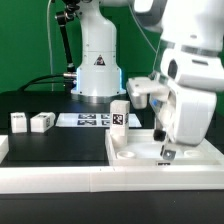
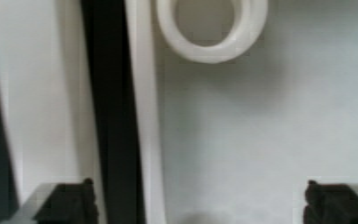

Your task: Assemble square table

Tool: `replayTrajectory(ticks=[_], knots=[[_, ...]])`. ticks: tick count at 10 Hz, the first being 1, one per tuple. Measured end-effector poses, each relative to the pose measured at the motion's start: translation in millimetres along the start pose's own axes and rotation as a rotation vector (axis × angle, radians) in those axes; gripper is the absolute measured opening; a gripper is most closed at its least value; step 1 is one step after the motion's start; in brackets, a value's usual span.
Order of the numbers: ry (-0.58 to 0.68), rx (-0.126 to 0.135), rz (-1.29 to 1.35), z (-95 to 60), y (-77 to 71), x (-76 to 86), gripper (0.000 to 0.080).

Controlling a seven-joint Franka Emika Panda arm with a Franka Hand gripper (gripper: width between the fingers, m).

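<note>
The white square table top [image 1: 140, 150] lies flat at the exterior view's right, next to the front rail. One white leg block [image 1: 118, 113] stands upright at its far left corner. Two more leg blocks [image 1: 18, 121] [image 1: 41, 121] lie on the black table at the left. My gripper [image 1: 167, 152] points down, low over the top's near right part. In the wrist view the gripper [image 2: 202, 205] is open and empty. One fingertip [image 2: 66, 200] is over the dark gap beside the top's rim [image 2: 144, 110]. The other fingertip [image 2: 341, 200] is over the top's flat face. A round corner socket [image 2: 211, 30] lies ahead.
The marker board [image 1: 88, 120] lies behind the top, in front of the robot base [image 1: 97, 70]. The long white rail [image 1: 90, 178] runs along the front edge and also shows in the wrist view [image 2: 34, 100] beside the dark gap.
</note>
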State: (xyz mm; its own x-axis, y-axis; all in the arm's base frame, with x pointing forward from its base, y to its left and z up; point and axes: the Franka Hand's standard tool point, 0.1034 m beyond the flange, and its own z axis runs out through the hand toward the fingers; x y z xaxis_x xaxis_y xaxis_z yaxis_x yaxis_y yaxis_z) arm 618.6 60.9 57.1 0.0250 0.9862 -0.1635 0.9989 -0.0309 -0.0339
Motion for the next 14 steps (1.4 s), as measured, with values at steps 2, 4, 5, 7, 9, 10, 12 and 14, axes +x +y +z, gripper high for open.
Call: replayTrajectory(ticks=[2,4,5,7,9,10,12,14], knots=[[0.003,-0.003,0.009,-19.0,-13.1,-20.7,0.0646],[0.004,0.01,-0.003,-29.0,-34.7,-51.4,0.0646],[0.004,0.019,-0.011,-34.4,-40.1,-73.4,0.0649],[0.007,0.031,0.024,-30.4,-48.1,-93.8,0.0649],[0.009,0.032,0.053,-30.2,-47.7,-92.1,0.0649],[0.007,0.033,0.156,-29.7,-47.9,-92.1,0.0649],[0.017,0.017,0.315,-5.4,-61.3,-92.9,0.0649],[-0.026,0.133,0.515,18.1,-99.6,-124.6,0.0649]])
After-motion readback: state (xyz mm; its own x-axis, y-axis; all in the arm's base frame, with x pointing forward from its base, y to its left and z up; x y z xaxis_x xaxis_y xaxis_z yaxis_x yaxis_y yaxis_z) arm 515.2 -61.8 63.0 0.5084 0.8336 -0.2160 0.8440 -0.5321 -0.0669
